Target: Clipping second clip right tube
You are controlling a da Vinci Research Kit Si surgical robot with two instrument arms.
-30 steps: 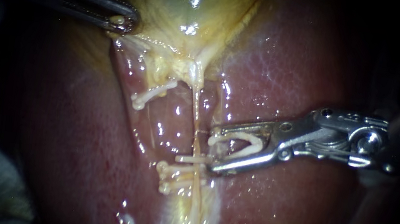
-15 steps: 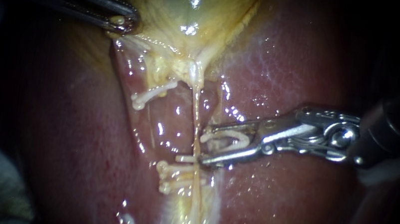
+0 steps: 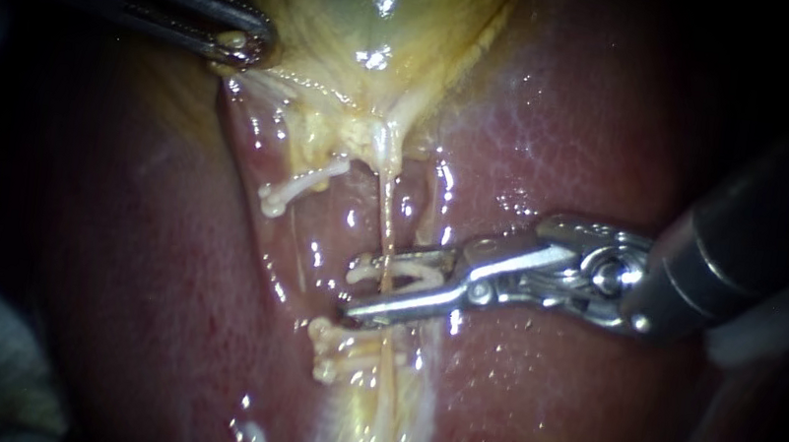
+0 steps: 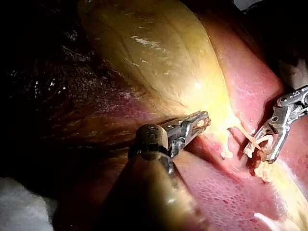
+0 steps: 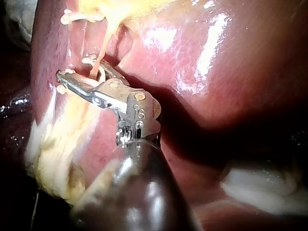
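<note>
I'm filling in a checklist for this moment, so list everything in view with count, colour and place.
Liver: one, red-brown, fills most of the view.
Gallbladder: one, yellow-green, above the liver's groove.
Thin tube: one, pale yellow, runs down from the gallbladder.
Closed clips: at least three, white; one beside the thin tube, a cluster lower down.
Open clip: one, white, astride the thin tube.
Cloth: pale, beside the liver.
Left instrument: one, metal, jaws shut on the gallbladder's edge.
Right instrument: one, metal, jaws holding the open clip.
</note>
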